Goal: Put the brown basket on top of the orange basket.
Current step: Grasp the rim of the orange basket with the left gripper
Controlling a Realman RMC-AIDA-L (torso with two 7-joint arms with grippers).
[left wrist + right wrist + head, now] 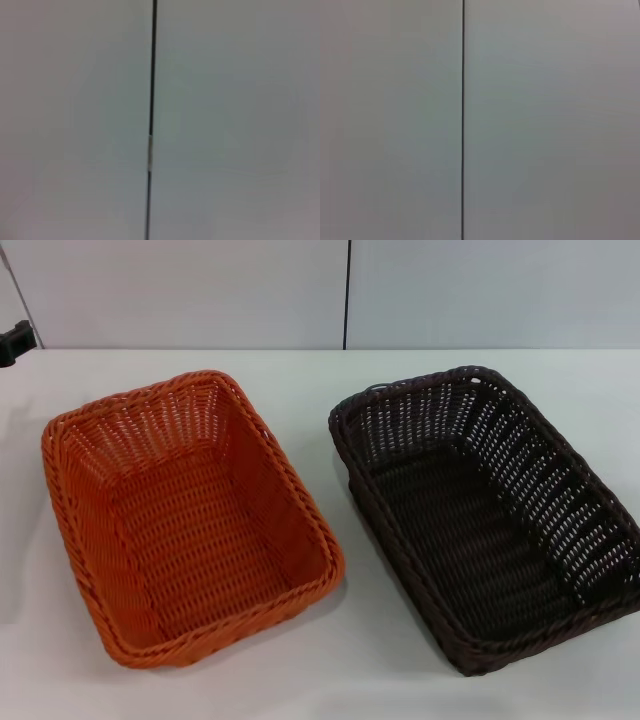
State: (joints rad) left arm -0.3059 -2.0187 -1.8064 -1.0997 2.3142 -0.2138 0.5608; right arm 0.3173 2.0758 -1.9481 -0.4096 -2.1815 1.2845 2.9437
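In the head view the orange basket (pixel 190 520) sits on the left half of the white table, empty, its long side angled slightly. The brown basket (pixel 490 515), dark and almost black, stands to its right, also empty, with a gap of bare table between the two. Both rest flat and upright. Only the tip of the left gripper shows in the head view. Both wrist views face a plain grey wall with a thin dark vertical seam and show no basket and no fingers.
The white table (pixel 330 660) runs to a grey wall at the back with a dark vertical seam (pixel 347 295). The small black tip of the left gripper shows at the far left edge of the table.
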